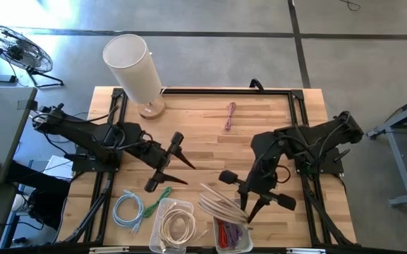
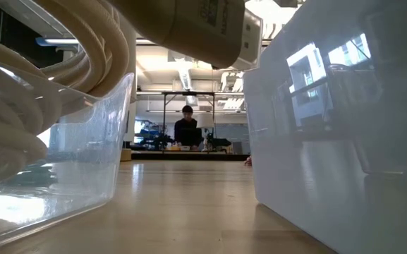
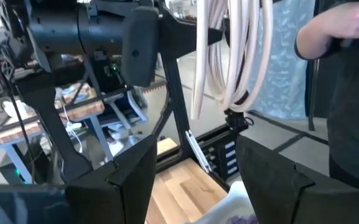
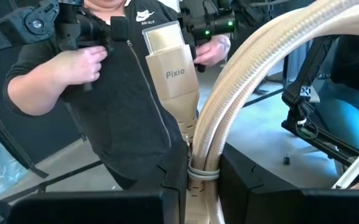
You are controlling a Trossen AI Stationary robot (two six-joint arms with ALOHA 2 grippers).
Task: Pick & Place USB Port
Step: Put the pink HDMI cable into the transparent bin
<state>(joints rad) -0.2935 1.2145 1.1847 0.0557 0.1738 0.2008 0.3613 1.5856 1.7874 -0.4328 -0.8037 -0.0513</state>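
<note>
One right gripper (image 1: pixel 247 209) clamped on beige cable bundle (image 1: pixel 221 204) over bins, left gripper (image 1: pixel 182 168) spread.

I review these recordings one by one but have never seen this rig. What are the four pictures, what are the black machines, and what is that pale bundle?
The black machines are two robot arms at a wooden table. One picture looks straight down from above, one looks level from the table top, and one sits on each wrist. From above, the right gripper holds a coiled beige USB cable over the clear bins; its wrist camera shows the cable clamped between its fingers, plug up. The left gripper hangs open and empty over the table. A blue cable, a green one and a pink one lie on the wood beside a white lamp. A person stands beyond the table.
</note>
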